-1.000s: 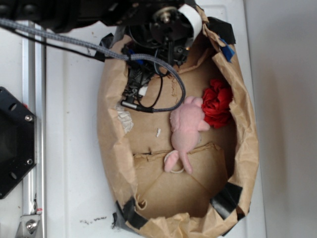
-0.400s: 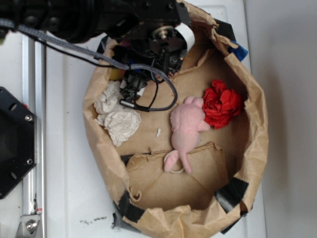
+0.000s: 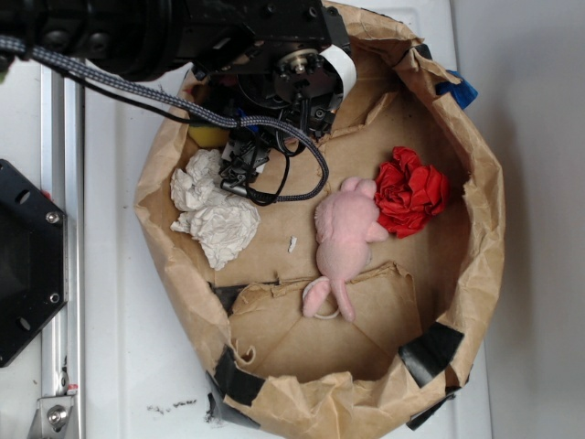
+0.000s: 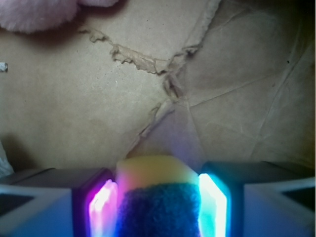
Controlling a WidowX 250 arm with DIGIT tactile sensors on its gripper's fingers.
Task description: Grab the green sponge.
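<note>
1. My claw [image 4: 158, 197] is clamped on the green sponge [image 4: 157, 197], lit pads pressed to both its sides.
2. Past the sponge lies bare cardboard floor [image 4: 98, 108], creased and torn.
3. The pink plush toy [image 3: 345, 236] lies beyond it, near the paper wad [image 3: 215, 217], all ringed by the paper bag wall [image 3: 480, 229].

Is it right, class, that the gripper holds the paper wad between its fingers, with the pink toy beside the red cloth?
Not quite: the gripper holds the sponge, as the wrist view shows. The paper wad lies free. The pink toy does lie beside the red cloth.
</note>
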